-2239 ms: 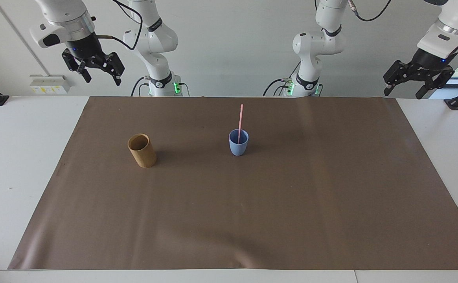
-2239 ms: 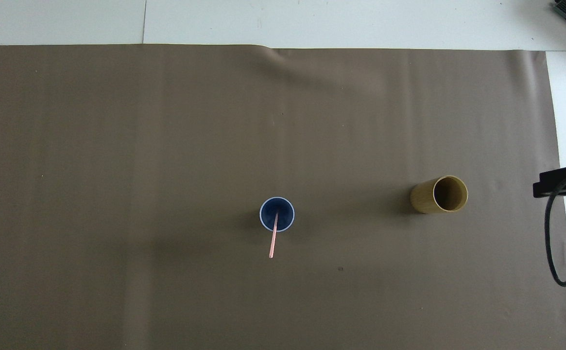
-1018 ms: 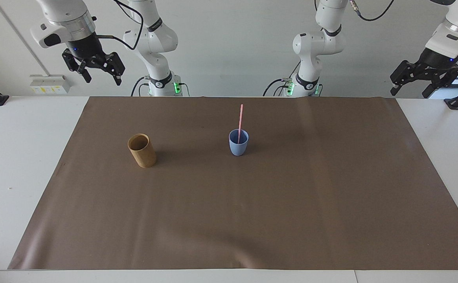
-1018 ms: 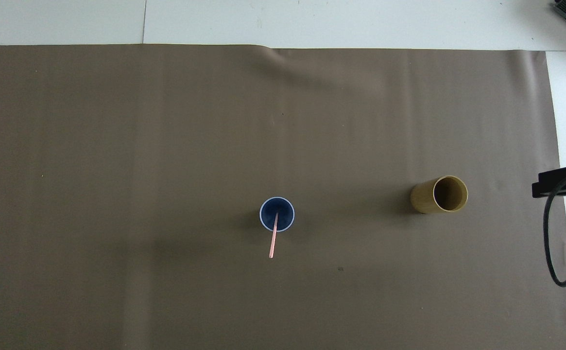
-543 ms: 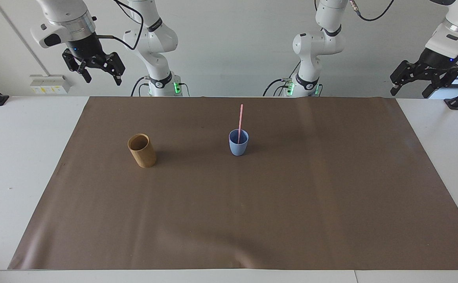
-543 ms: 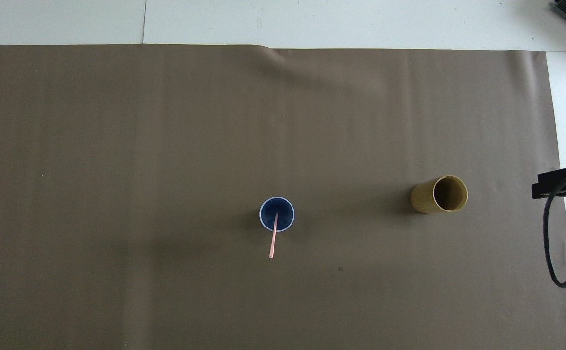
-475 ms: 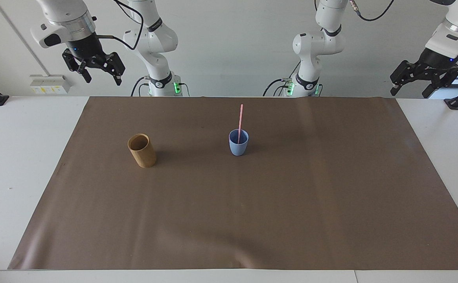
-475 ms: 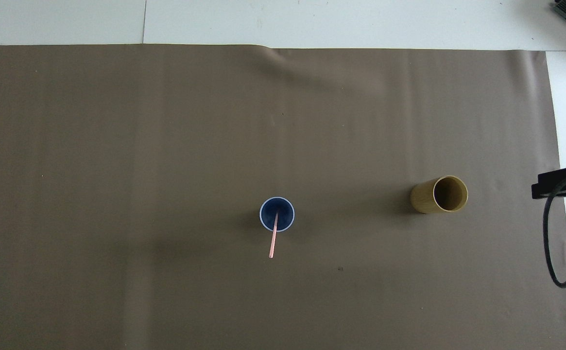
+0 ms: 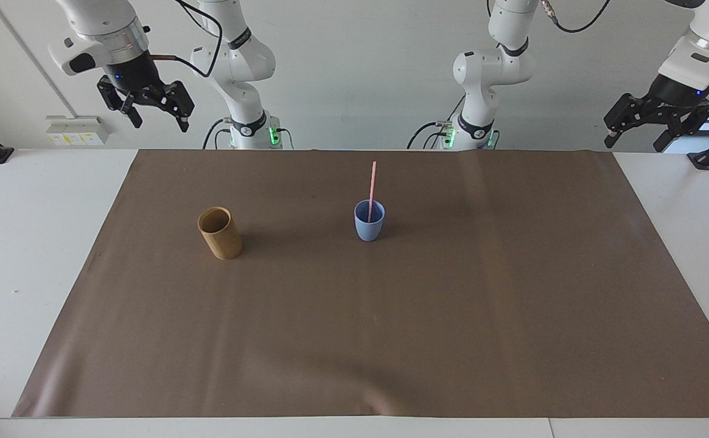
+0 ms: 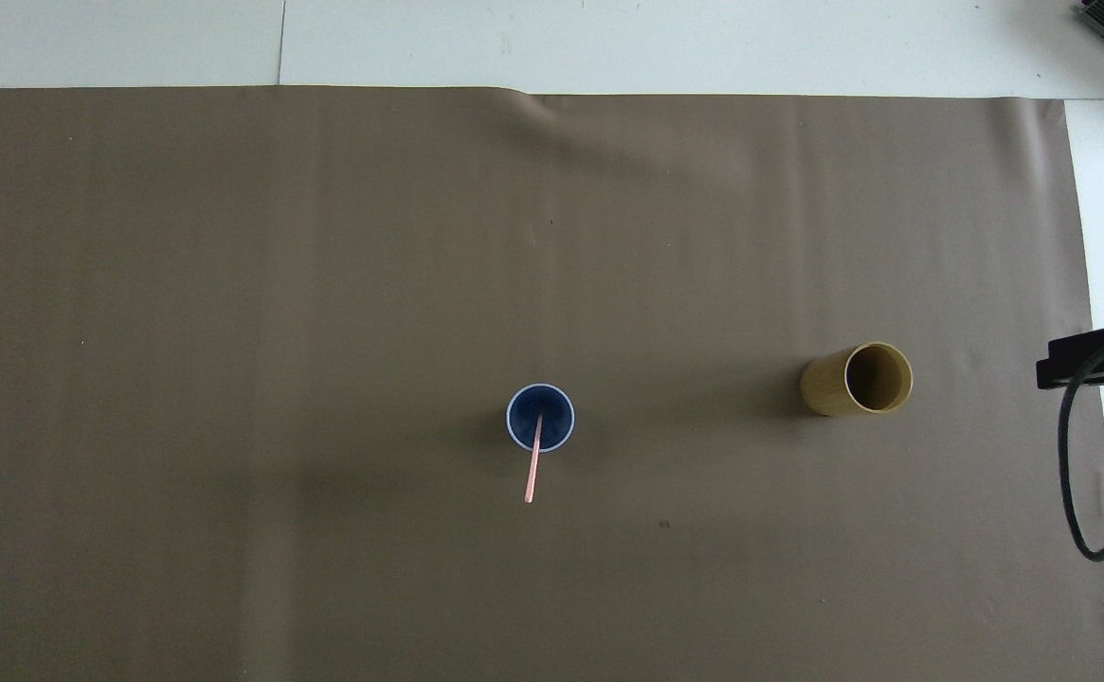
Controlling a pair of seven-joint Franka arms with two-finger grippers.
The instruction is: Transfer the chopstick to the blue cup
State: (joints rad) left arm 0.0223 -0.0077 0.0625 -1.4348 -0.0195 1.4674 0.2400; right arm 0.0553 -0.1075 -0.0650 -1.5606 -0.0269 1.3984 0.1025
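Observation:
The pale pink chopstick stands in the light blue cup near the middle of the brown mat. Its lower end is inside the cup and its upper end leans toward the robots. Nothing holds it. My right gripper hangs open and empty, high over the table's edge at the right arm's end. My left gripper is also open and empty, raised over the table's corner at the left arm's end. Both are well away from the cup.
A taller tan cylindrical cup stands upright and empty on the brown mat, beside the blue cup toward the right arm's end. A black part of the right arm with a cable shows at the overhead view's edge.
Over the last two seconds the left gripper rose a little and drew outward toward its end of the table. The right gripper barely shifted. Chopstick and cups have not moved.

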